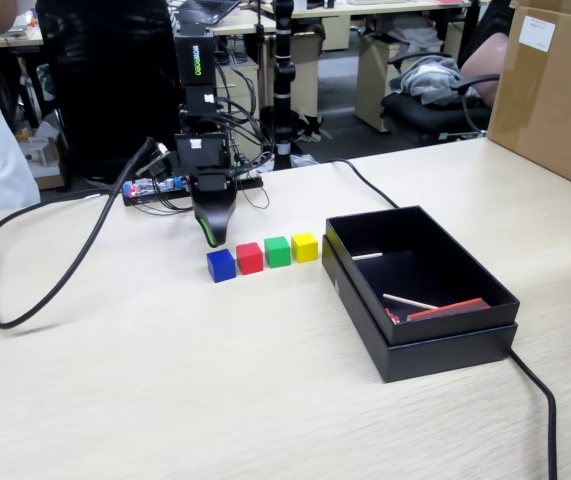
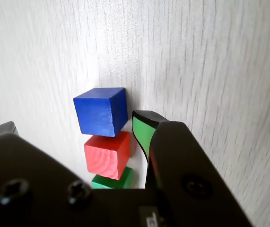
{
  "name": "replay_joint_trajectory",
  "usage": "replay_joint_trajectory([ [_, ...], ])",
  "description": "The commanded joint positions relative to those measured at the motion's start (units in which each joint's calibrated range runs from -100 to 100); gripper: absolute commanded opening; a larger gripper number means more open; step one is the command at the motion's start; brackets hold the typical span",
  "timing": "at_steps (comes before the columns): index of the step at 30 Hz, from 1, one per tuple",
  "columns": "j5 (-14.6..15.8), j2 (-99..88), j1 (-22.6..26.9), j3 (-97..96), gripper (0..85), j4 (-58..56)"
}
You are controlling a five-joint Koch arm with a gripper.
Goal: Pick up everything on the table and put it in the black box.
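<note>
Four small cubes stand in a row on the pale wood table (image 1: 165, 400): blue (image 1: 221, 265), red (image 1: 250, 258), green (image 1: 278, 251) and yellow (image 1: 305, 247). To their right in the fixed view lies the black box (image 1: 445, 355), nested in its lid. My gripper (image 1: 210, 232) hangs just behind the blue and red cubes, tips pointing down. In the wrist view my gripper (image 2: 73, 124) is open, its jaws wide apart. The blue cube (image 2: 101, 111), red cube (image 2: 107, 155) and green cube (image 2: 111, 182) lie below between them, untouched. The yellow cube is hidden there.
A flat red item (image 1: 450, 310) and thin white sticks lie inside the box. A black cable (image 1: 45, 290) loops over the table's left side, another (image 1: 540, 400) runs past the box's right. A brown carton (image 1: 555, 90) stands at the far right.
</note>
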Motion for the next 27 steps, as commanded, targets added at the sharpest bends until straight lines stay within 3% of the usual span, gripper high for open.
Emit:
replay_joint_trajectory([
  [1, -0.7, 5.1, 0.0, 7.5, 47.1, -4.4],
  [16, -1.5, 26.1, 0.2, 16.7, 41.2, -11.4],
  [27, -1.6, 29.9, -0.9, 21.3, 13.8, -11.4],
])
